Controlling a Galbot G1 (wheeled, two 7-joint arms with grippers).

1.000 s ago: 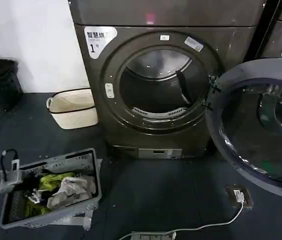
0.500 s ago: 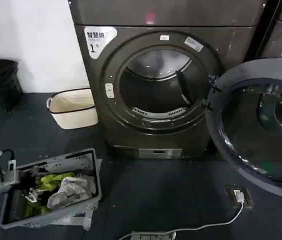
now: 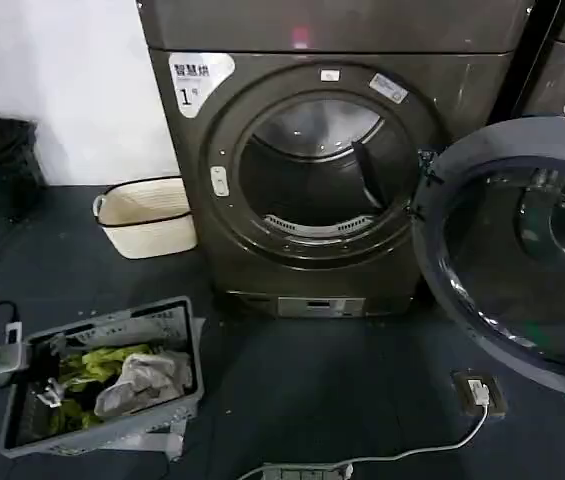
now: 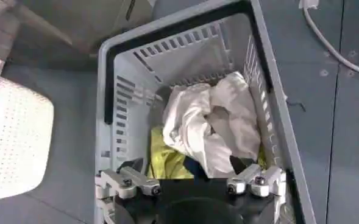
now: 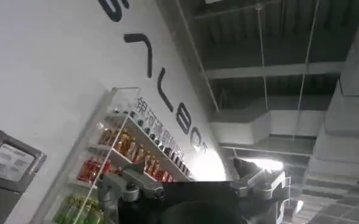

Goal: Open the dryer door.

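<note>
Your left gripper [image 4: 191, 185] spread wide, grasping nothing, above the grey laundry basket [image 4: 121, 91], its arm cut off at the head view's edge, right gripper [image 5: 194, 185] likewise spread, facing ceiling and shelves, dryer door [image 3: 517, 250] swung fully open right of the dryer [image 3: 322, 180], its edge cropped.

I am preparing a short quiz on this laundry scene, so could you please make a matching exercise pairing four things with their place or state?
Things:
1. dryer door
2. grey laundry basket
3. cream basket
4. left gripper

Places or states:
A. on the floor by the white wall, left of the dryer
B. open, above the clothes
C. swung wide open to the right of the drum mouth
D. holds white and yellow-green clothes

Pairs: 1-C, 2-D, 3-A, 4-B
</note>
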